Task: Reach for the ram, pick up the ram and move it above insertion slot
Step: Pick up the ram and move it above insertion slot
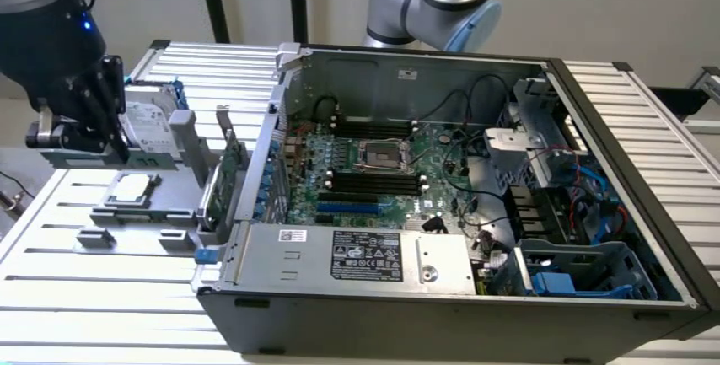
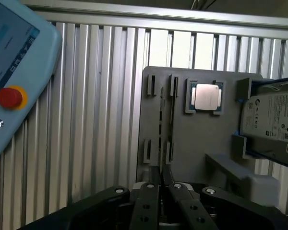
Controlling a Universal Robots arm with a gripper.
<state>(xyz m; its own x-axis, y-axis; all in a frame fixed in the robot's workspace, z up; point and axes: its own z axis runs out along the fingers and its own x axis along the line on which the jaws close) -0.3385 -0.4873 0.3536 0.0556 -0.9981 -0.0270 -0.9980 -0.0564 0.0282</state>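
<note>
Hovering with fingers (image 2: 149,201) pressed together, the gripper (image 2: 162,171) faces one gray tray (image 2: 201,143) holding one ram (image 2: 172,115), one processor (image 2: 205,97), one hard drive (image 2: 273,120).

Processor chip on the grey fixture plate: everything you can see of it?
The processor chip is square, with a dull silver metal lid and a thin greenish board edge around it. It lies flat, lid up, in a raised grey pocket of the fixture plate, beside the hard drive. Nothing rests on it.
</note>
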